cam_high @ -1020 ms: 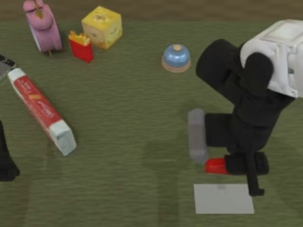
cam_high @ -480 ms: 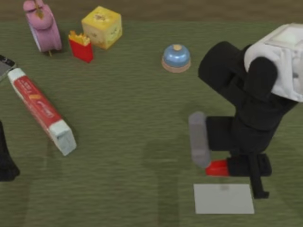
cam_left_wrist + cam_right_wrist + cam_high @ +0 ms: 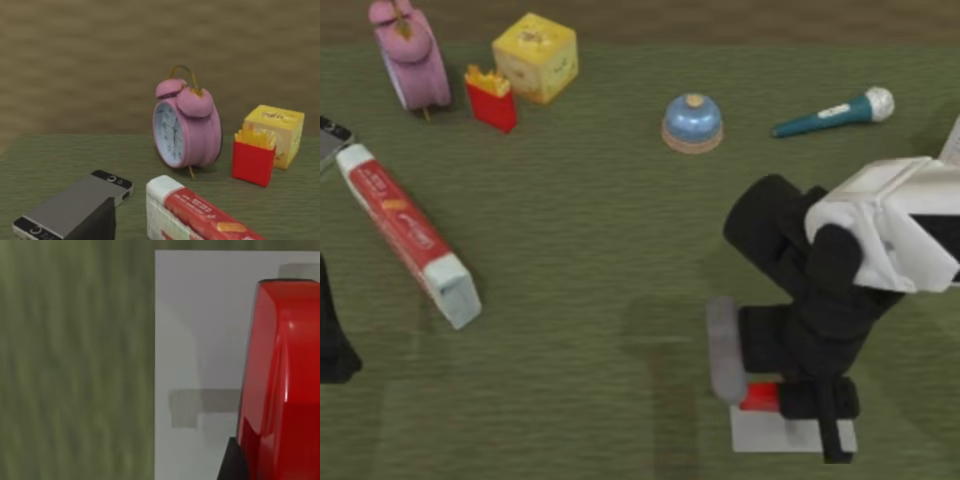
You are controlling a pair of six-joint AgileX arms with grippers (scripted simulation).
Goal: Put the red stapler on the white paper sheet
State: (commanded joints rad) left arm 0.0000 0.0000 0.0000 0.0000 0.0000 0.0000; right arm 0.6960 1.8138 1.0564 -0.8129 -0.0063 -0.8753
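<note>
The red stapler is a small bright-red bar held over the far left part of the white paper sheet, near the table's front right. My right gripper is shut on it from above, and the arm hides most of the stapler in the top view. The right wrist view shows the red stapler close over the white paper sheet, with one dark finger against its side. I cannot tell whether it touches the paper. My left gripper is parked at the table's left edge.
A blue bell and a teal microphone lie at the back right. On the left are a red-and-white toothpaste box, a red fries box, a yellow cube, a pink alarm clock and a phone.
My right arm has moved toward the table's front with the stapler, from just beyond the sheet to over its far left part. The microphone has come into view.
</note>
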